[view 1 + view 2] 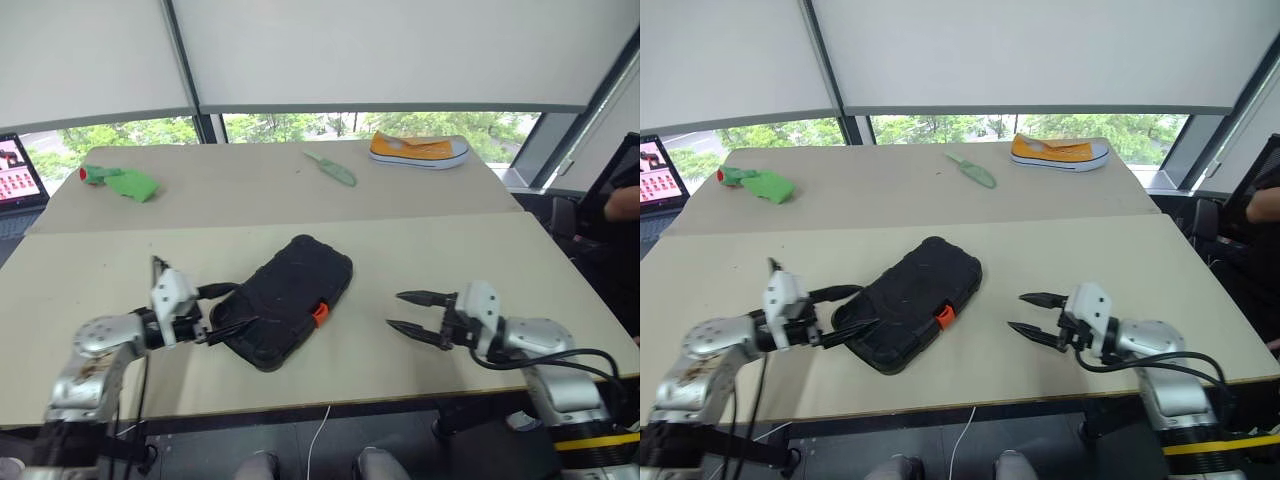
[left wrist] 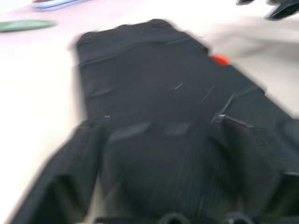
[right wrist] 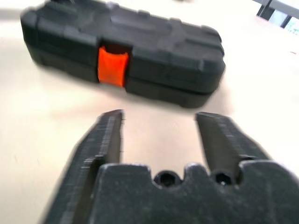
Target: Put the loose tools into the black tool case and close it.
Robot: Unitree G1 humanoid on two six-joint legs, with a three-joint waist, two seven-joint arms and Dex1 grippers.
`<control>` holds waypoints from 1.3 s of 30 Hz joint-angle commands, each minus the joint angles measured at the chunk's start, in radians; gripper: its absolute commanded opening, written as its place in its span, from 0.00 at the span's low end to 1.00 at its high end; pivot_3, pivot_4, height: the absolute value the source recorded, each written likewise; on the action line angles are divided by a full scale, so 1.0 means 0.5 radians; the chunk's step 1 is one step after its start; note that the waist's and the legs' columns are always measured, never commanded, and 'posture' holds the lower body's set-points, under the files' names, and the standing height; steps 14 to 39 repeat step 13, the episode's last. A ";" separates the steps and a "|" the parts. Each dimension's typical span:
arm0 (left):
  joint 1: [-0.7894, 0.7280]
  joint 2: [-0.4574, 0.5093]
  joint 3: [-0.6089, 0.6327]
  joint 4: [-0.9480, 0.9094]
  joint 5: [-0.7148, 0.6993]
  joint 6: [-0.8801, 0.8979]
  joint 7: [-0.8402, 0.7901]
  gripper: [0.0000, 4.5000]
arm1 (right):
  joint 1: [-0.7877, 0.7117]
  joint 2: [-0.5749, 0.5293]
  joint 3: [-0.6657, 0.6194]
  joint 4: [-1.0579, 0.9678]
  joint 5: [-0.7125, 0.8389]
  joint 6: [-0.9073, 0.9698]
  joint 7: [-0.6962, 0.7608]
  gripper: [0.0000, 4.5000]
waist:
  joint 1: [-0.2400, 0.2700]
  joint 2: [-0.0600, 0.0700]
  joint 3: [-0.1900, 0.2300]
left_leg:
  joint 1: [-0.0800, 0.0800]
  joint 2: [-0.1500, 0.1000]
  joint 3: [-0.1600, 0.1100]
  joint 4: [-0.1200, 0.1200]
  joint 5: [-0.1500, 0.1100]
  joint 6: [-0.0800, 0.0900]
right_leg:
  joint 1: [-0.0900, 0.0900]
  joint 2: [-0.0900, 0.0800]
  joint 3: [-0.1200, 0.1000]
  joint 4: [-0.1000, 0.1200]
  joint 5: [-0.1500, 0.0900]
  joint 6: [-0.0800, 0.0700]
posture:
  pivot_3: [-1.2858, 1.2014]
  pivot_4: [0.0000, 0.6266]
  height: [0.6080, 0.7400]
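The black tool case (image 1: 285, 300) lies shut and flat in the middle of the near table, its orange latch (image 1: 320, 314) on the side facing right. My left gripper (image 1: 240, 305) is open at the case's near-left end, its fingers spread over that end of the lid; I cannot tell whether they touch it. My right gripper (image 1: 395, 310) is open with nothing between its fingers, a short way right of the case and pointing at the latch (image 3: 113, 65). The loose tools are out of view.
On the far table lie a green trowel (image 1: 332, 168), a yellow shoe (image 1: 418, 150) and a green object with a red end (image 1: 120, 182). A laptop screen (image 1: 18, 170) stands at the left edge. A person's arm (image 1: 622, 203) shows at the far right.
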 commanded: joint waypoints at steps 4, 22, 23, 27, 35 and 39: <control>0.433 0.040 0.259 0.089 0.080 -0.111 0.093 1.00 | -0.106 -0.064 -0.079 0.205 0.015 -0.175 0.111 0.98 | 0.005 -0.017 0.023 | -0.009 -0.002 0.007 0.003 -0.002 -0.002 | -0.010 -0.004 0.006 -0.002 0.000 0.001 | 0.52 0.24 1.00; 0.567 -0.050 0.325 0.027 0.134 -0.189 0.310 1.00 | -0.209 -0.088 -0.067 0.452 -0.066 -0.358 0.172 0.98 | 0.060 -0.025 0.026 | -0.035 0.001 0.014 0.009 -0.002 -0.003 | -0.036 -0.005 0.006 -0.001 0.008 0.004 | 0.52 0.24 1.00; 0.567 -0.050 0.325 0.027 0.134 -0.189 0.310 1.00 | -0.209 -0.088 -0.067 0.452 -0.066 -0.358 0.172 0.98 | 0.060 -0.025 0.026 | -0.035 0.001 0.014 0.009 -0.002 -0.003 | -0.036 -0.005 0.006 -0.001 0.008 0.004 | 0.52 0.24 1.00; 0.567 -0.050 0.325 0.027 0.134 -0.189 0.310 1.00 | -0.209 -0.088 -0.067 0.452 -0.066 -0.358 0.172 0.98 | 0.060 -0.025 0.026 | -0.035 0.001 0.014 0.009 -0.002 -0.003 | -0.036 -0.005 0.006 -0.001 0.008 0.004 | 0.52 0.24 1.00; 0.567 -0.050 0.325 0.027 0.134 -0.189 0.310 1.00 | -0.209 -0.088 -0.067 0.452 -0.066 -0.358 0.172 0.98 | 0.060 -0.025 0.026 | -0.035 0.001 0.014 0.009 -0.002 -0.003 | -0.036 -0.005 0.006 -0.001 0.008 0.004 | 0.52 0.24 1.00; 0.567 -0.050 0.325 0.027 0.134 -0.189 0.310 1.00 | -0.209 -0.088 -0.067 0.452 -0.066 -0.358 0.172 0.98 | 0.060 -0.025 0.026 | -0.035 0.001 0.014 0.009 -0.002 -0.003 | -0.036 -0.005 0.006 -0.001 0.008 0.004 | 0.52 0.24 1.00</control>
